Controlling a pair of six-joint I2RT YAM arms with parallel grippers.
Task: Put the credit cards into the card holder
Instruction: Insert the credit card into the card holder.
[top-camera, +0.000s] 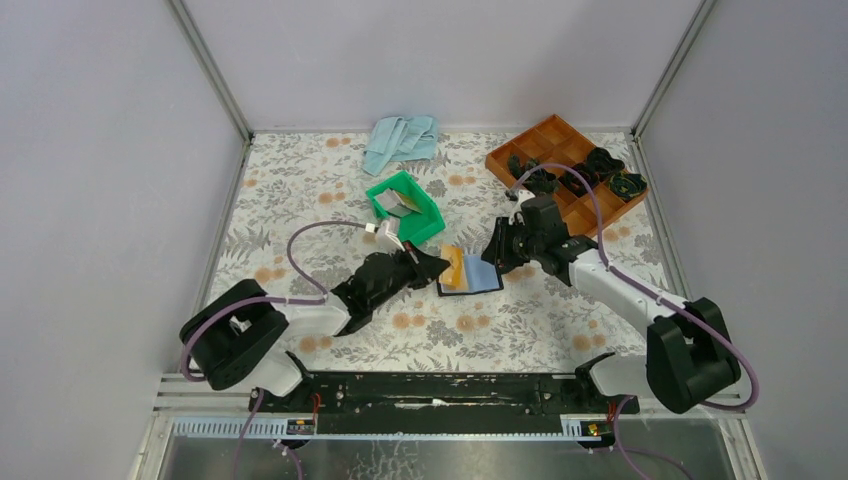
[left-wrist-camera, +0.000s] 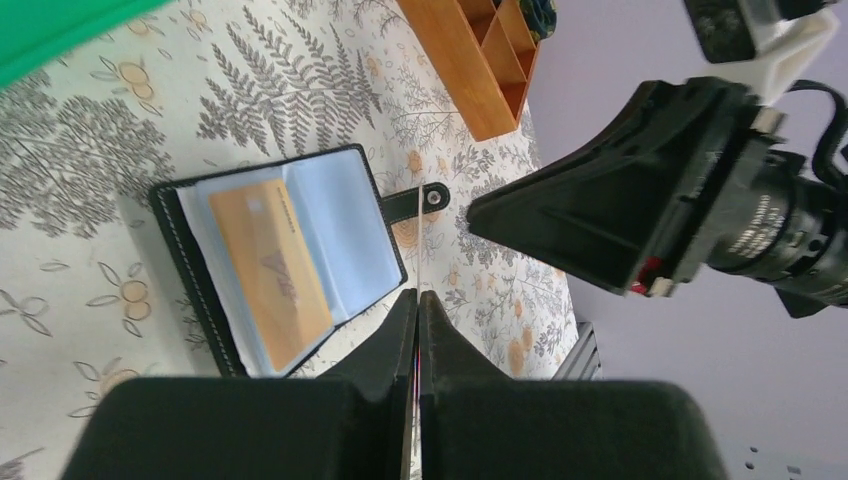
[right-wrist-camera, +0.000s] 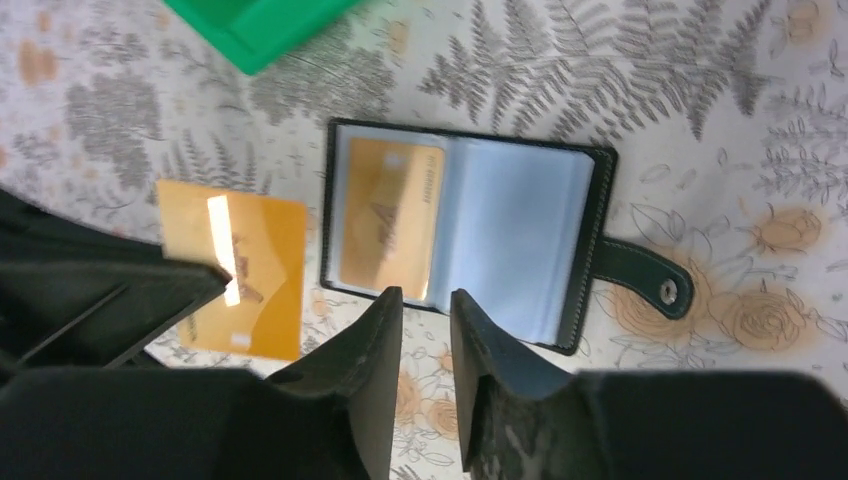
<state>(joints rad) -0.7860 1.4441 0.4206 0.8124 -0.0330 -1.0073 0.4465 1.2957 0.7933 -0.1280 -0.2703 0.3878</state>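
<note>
The black card holder (top-camera: 478, 277) lies open on the table, pale blue sleeves up, closure tab (right-wrist-camera: 640, 275) to one side. One gold credit card (right-wrist-camera: 388, 220) sits in its left sleeve. My left gripper (top-camera: 438, 264) is shut on a second orange credit card (right-wrist-camera: 232, 268), holding it just left of the holder; in the left wrist view the card shows edge-on as a thin line (left-wrist-camera: 420, 230) between my jaws (left-wrist-camera: 417, 295). My right gripper (right-wrist-camera: 425, 295) is slightly open and empty, hovering over the holder's right end. The holder also shows in the left wrist view (left-wrist-camera: 340, 215).
A green bin (top-camera: 428, 217) with greyish cards inside (top-camera: 400, 207) stands just behind the left gripper. A brown compartment tray (top-camera: 545, 140) holding dark items is at the back right. A teal cloth (top-camera: 400, 140) lies at the back. The two grippers are close together.
</note>
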